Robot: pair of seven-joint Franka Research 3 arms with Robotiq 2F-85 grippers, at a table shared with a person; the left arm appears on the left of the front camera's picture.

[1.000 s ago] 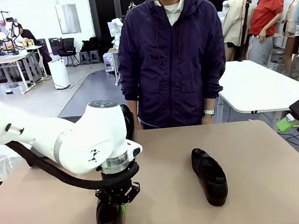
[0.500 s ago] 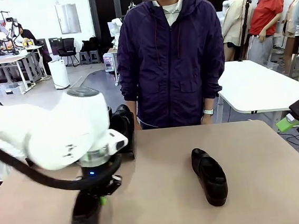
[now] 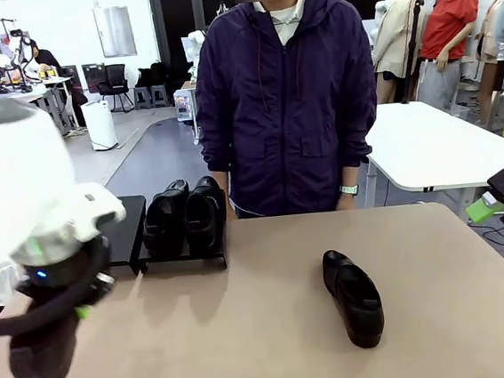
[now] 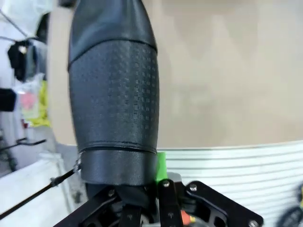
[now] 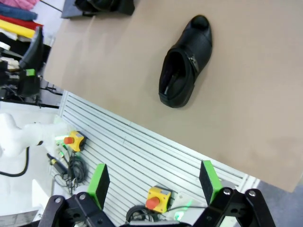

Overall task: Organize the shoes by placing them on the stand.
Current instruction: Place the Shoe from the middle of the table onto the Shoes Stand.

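Note:
My left gripper (image 3: 70, 315) is shut on a black shoe (image 3: 41, 354) and holds it above the table's near left corner; the arm is blurred. The left wrist view looks along that shoe's textured upper (image 4: 113, 94), with my left gripper (image 4: 142, 191) clamped on its heel end. Two more shoes (image 3: 184, 217) sit side by side on the right panel of the black stand (image 3: 180, 260) at the far left. The stand's left panel (image 3: 129, 226) is bare. One shoe (image 3: 353, 297) lies on the table right of centre. My right gripper (image 5: 154, 182) hangs open off the table's right side, well short of that shoe (image 5: 183, 64).
A person in a dark purple jacket (image 3: 288, 96) stands at the table's far edge, hands below it. The tan table (image 3: 267, 348) has free room in the middle. Slatted boards with a yellow and red stop button (image 5: 155, 200) lie under my right gripper.
My left arm has swung left with the shoe lifted off the table, uncovering the stand and its two shoes. The right arm and the lone shoe have not moved.

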